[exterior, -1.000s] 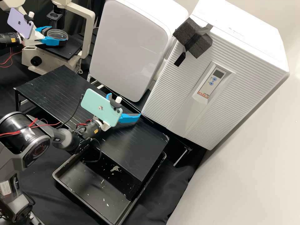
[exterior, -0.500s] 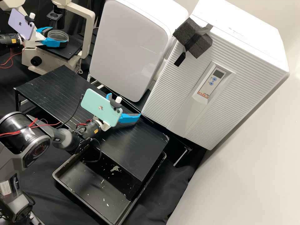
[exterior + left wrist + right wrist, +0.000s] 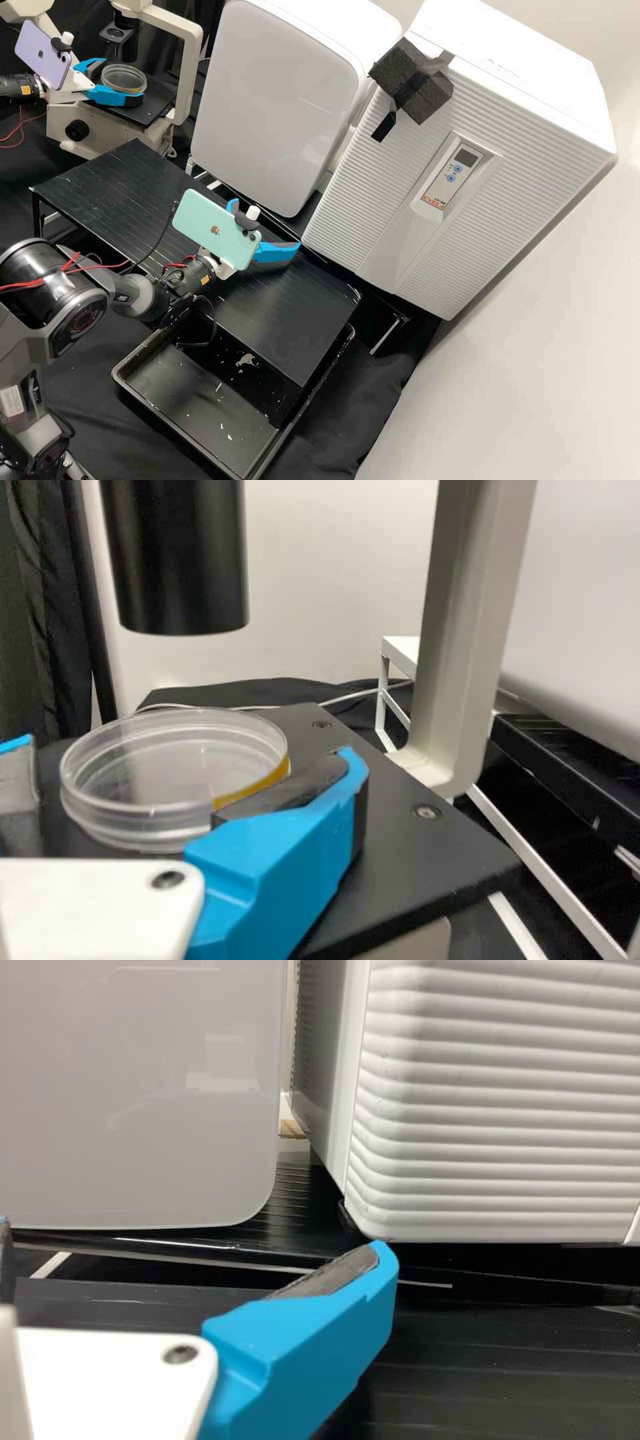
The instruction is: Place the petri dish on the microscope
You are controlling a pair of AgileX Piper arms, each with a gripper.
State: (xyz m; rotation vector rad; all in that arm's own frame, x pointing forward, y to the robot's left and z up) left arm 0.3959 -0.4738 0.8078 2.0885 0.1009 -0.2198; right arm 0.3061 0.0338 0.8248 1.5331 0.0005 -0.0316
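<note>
Resting on the microscope stage [image 3: 430,860] is the petri dish [image 3: 150,770].

In the high view, the upper-left phone [image 3: 43,55] is lilac, the phone left of centre [image 3: 217,230] mint green, the upper-right cabinet [image 3: 380,193] white with parallel ridges.

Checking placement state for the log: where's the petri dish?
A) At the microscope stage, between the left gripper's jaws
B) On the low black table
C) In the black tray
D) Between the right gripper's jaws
A: the petri dish sits at the black microscope stage, with the left gripper's jaws on either side of it.
</note>
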